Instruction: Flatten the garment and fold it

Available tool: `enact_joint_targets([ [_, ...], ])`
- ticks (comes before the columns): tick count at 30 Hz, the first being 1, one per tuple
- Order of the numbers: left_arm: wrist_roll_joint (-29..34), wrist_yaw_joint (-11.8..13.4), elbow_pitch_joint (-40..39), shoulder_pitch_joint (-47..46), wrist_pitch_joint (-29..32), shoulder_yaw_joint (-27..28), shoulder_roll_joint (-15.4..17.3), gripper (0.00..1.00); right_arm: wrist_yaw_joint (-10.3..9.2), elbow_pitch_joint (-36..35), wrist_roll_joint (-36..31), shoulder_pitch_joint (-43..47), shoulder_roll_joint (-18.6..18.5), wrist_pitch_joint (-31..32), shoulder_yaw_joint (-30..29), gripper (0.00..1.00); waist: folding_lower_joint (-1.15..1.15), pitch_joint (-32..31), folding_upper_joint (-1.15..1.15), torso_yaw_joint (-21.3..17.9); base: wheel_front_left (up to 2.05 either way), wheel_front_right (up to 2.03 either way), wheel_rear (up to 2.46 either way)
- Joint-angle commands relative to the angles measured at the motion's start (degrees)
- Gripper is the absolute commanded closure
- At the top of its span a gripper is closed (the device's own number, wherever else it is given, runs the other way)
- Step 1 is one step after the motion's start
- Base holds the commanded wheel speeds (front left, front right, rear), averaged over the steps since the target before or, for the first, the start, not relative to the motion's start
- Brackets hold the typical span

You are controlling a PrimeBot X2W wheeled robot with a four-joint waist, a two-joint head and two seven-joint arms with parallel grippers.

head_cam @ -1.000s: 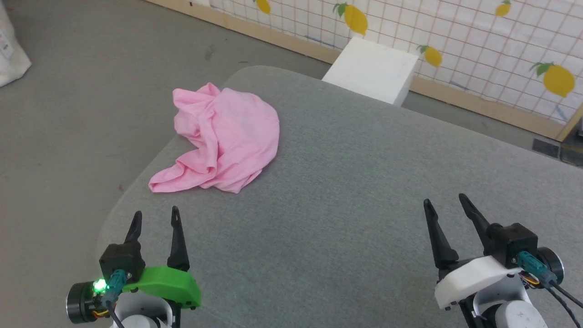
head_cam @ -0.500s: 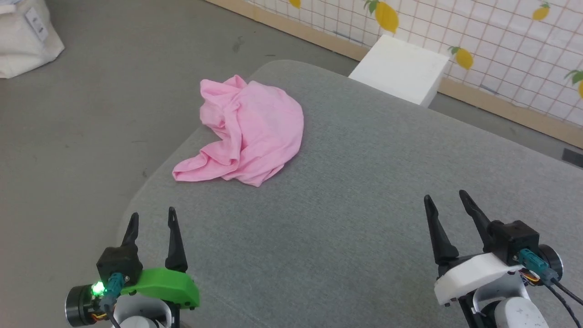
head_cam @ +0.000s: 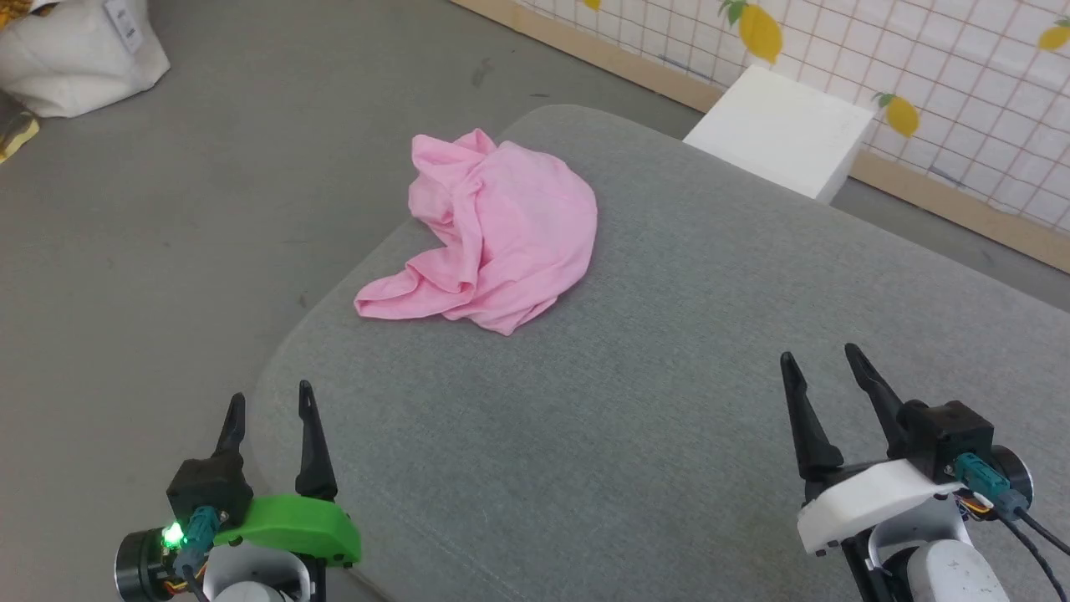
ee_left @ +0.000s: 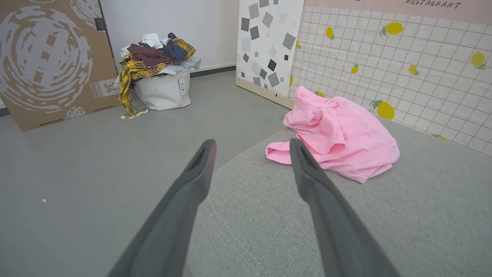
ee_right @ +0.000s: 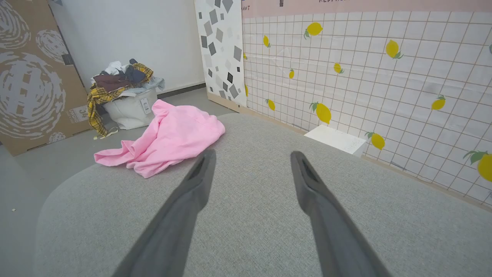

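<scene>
Now the garment point(head_cam: 501, 230) lies crumpled far left on the table point(head_cam: 635, 401), well beyond the left gripper point(head_cam: 270, 391) and right gripper point(head_cam: 818, 351), both gaping and empty. Since earlier, the camera and both grippers have turned.

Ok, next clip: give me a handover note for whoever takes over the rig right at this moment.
Grippers: left gripper and right gripper are both open and empty, at the near side of the grey padded table.
Garment: the pink garment lies crumpled in a heap near the table's far left corner, apart from both grippers.
Done: nothing yet.
Left: reach it, spread it flat, fold it.
</scene>
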Motion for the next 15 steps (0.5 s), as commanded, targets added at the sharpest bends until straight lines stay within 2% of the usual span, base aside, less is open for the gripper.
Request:
enact_joint_targets([
  [1, -0.4, 0.4, 0.3, -0.5, -0.7, -0.1, 0.4, 0.0, -0.08, 0.3, 0.4, -1.1, 0.1, -0.4, -0.1, 0.0, 0.0, 0.2, 0.0, 0.7, 0.0, 0.0, 0.0],
  [10, -1.6, 0.5, 1.3, -1.6, -1.7, 0.2, 0.7, 0.0, -0.09, 0.3, 0.4, -2.1, 0.1, -0.5, -0.1, 0.0, 0.0, 1.6, 0.0, 2.8, 0.0, 0.0, 0.0],
  [15, -2.0, -0.6, 0.8, -4.6, -1.7, 0.0, 0.7, 0.0, -0.09, -1.1, -0.5, -3.6, 0.1, 0.5, 0.3, 0.0, 0.0, 5.9, 0.0, 0.8, 0.0, 0.0, 0.0],
])
